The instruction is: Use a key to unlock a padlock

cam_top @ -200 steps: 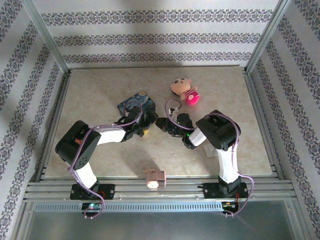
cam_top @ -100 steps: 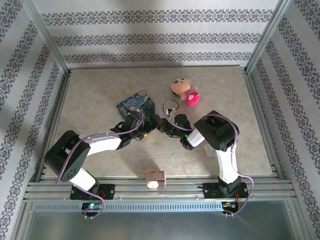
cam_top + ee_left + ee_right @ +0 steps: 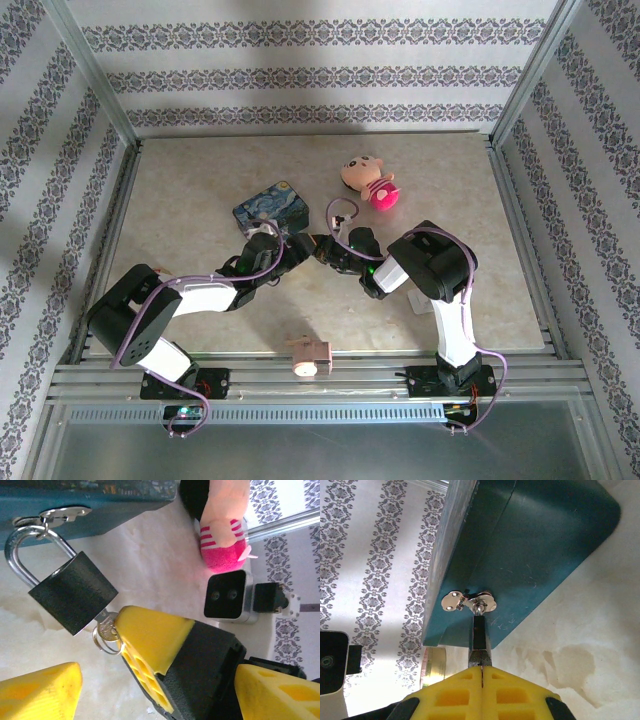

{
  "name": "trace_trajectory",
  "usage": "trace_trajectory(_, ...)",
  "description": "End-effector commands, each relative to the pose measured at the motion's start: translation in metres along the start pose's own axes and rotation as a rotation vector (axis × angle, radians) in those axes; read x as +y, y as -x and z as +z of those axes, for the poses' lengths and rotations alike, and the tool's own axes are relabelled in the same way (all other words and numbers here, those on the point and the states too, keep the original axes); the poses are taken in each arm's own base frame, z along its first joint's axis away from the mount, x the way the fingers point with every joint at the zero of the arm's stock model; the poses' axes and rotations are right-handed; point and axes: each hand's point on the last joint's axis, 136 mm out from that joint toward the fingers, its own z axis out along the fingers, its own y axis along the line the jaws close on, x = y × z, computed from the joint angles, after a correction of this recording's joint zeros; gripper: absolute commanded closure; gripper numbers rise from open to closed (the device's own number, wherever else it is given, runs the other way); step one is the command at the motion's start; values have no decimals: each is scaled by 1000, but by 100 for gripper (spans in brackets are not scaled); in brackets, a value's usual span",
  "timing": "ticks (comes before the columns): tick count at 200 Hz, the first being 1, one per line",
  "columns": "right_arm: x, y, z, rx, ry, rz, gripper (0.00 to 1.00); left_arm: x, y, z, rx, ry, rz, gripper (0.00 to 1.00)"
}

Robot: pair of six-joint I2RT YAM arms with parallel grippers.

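The small black padlock (image 3: 75, 597) hangs by its silvery shackle (image 3: 25, 540) from the hasp (image 3: 60, 515) of the blue tin (image 3: 90, 500). A key (image 3: 106, 627) with a wire ring sits in the padlock's bottom. My right gripper (image 3: 481, 667) is shut on the key, right under the edge-on padlock (image 3: 480, 630); its yellow finger (image 3: 150, 630) covers part of the key head. My left gripper (image 3: 157, 680) stands open, its fingers wide apart on either side of the right gripper, touching nothing. From above, both grippers (image 3: 290, 252) (image 3: 325, 250) meet beside the tin (image 3: 272, 205).
A pink plush toy (image 3: 368, 182) lies behind and to the right of the grippers, close to the right arm. A small pink object (image 3: 310, 355) sits at the table's front edge. Metal frame posts and patterned walls enclose the table.
The left arm has dropped low and stretched out, its elbow swinging left and toward the table's front edge, while its gripper stays by the padlock. The right arm has hardly moved.
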Motion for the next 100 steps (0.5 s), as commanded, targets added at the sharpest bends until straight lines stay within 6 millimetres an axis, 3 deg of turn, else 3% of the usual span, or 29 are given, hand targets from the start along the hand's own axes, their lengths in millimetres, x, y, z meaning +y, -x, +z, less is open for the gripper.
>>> trace_trajectory(1,19,8,5,-25,73,-23,100,-12,5,1,-41,-41,42,28)
trace_trajectory(56,21,8,5,-23,79,-17,100,11,2,2,-53,16,-5,40)
trace_trajectory(100,20,7,4,-24,77,-14,100,23,9,-9,-100,67,-40,37)
